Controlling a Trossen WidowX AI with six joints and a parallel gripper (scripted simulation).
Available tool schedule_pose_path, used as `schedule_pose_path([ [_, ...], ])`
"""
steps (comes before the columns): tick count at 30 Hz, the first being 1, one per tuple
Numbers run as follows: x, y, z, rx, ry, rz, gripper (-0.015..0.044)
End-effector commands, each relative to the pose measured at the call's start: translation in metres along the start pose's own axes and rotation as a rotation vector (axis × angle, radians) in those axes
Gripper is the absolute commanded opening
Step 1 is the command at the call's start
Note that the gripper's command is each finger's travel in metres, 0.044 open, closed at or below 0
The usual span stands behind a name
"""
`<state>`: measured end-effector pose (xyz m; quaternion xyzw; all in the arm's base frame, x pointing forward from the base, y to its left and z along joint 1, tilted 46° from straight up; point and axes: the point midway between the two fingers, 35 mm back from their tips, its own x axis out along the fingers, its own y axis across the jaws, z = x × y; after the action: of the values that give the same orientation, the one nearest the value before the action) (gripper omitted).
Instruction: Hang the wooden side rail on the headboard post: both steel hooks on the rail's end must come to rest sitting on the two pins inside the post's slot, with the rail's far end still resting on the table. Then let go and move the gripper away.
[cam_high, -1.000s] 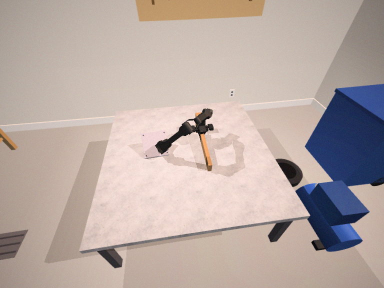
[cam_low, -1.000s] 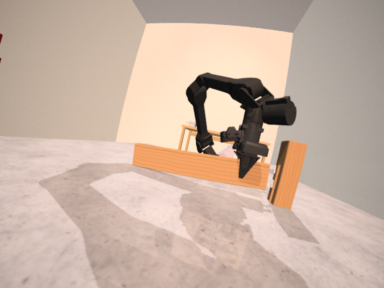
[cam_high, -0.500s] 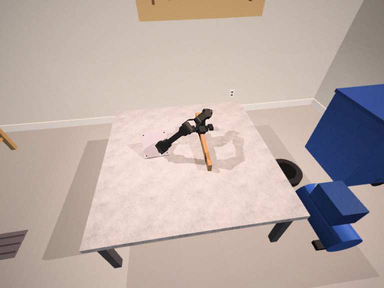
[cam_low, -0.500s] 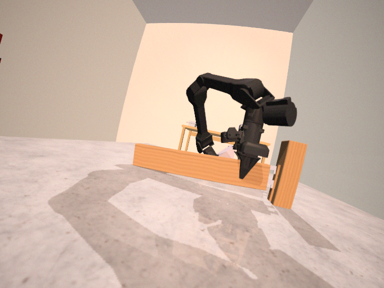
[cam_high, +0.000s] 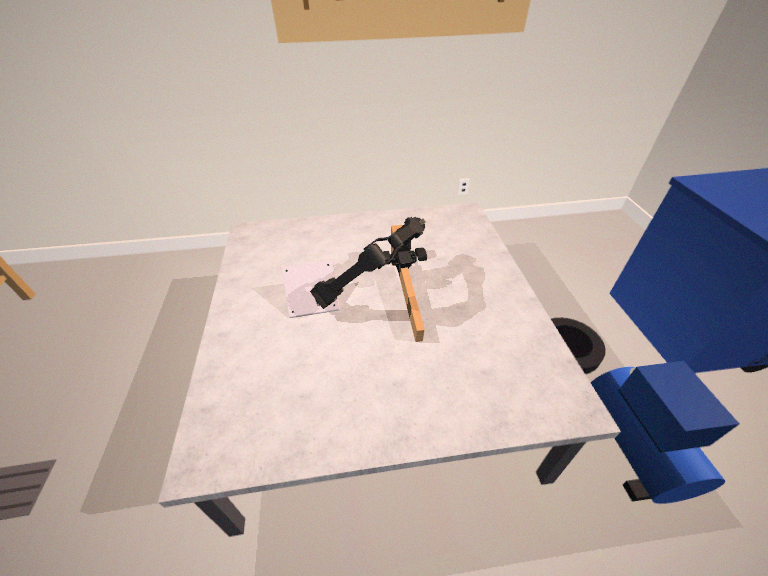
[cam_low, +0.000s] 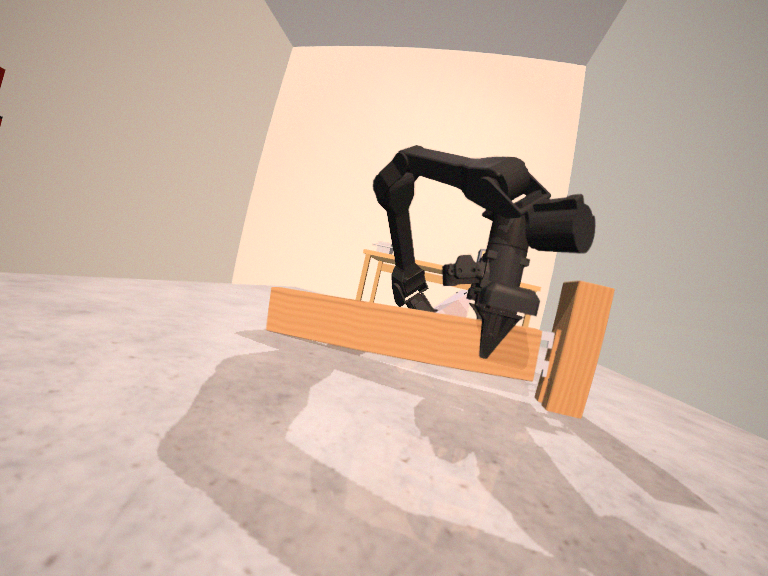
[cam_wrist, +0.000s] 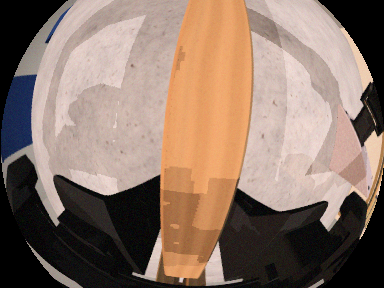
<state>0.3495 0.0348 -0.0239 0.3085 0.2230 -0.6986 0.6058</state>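
Take as work surface the table (cam_high: 372, 396) (cam_low: 124, 396) (cam_wrist: 140, 115), supporting arm and post alike. Note next the arm (cam_high: 356, 272) (cam_low: 440, 167) (cam_wrist: 367, 122), arched over to bring its wrist down from above, presumably for a straight lowering path. Find the rail (cam_high: 411, 303) (cam_low: 372, 328) (cam_wrist: 210, 100) on edge, lengthwise towards the post (cam_high: 396, 229) (cam_low: 580, 353), with a narrow gap between; judge this alignment as meant to carry the hooks into the slot. Treat far-end contact with the table as unconfirmed. See the gripper (cam_high: 401, 260) (cam_low: 483, 353) (cam_wrist: 194, 178) closed on the rail, one finger each side, near the hooked end, probably for close control there. Locate the pale hooks (cam_low: 545, 338) within the gap; seating on the pins, not visible. Before release, verify seating; lower further if needed. Guard against binding or a one-hook catch.
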Motion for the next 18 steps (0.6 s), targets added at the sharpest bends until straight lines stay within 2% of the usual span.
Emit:
schedule_pose_path([
  [1,-0.0043,0.0007,-0.0033,-0.001,0.007,0.007,0.0000],
  [18,-0.0047,-0.0003,-0.0051,-0.001,0.007,0.007,0.0000],
])
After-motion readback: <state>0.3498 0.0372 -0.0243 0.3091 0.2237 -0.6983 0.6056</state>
